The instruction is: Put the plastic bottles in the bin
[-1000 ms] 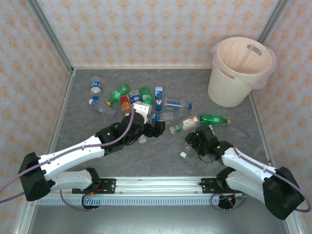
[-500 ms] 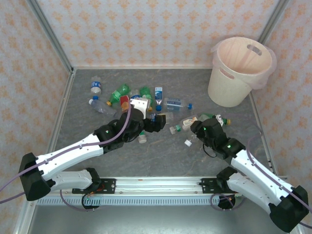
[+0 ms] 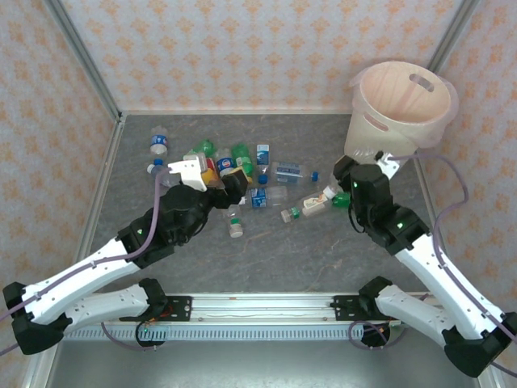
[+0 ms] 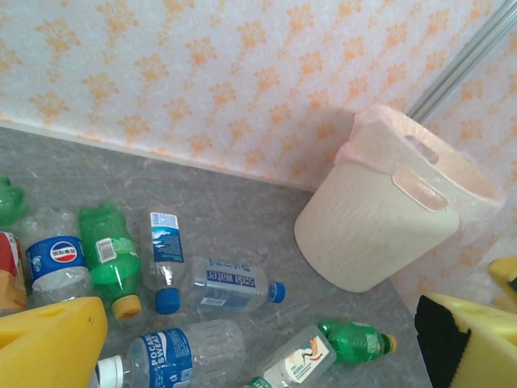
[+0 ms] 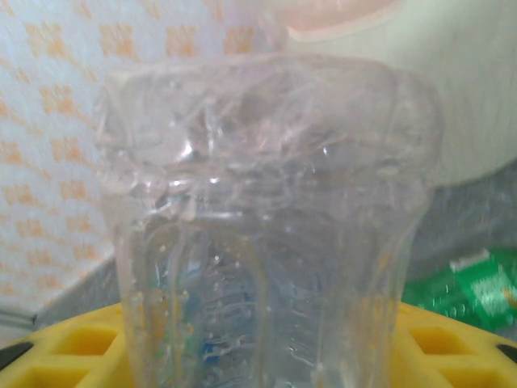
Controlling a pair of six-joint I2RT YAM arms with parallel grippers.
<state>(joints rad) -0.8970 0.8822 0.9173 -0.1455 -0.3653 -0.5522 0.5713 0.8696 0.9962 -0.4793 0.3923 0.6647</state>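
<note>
clear bottle | wedged between fingers of right gripper | beside bin

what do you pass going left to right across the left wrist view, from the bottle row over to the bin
blue-label cola bottle → green bottle with an orange cap → clear bottle with a blue cap → clear bottle lying sideways with a blue-and-white label → bin
</note>
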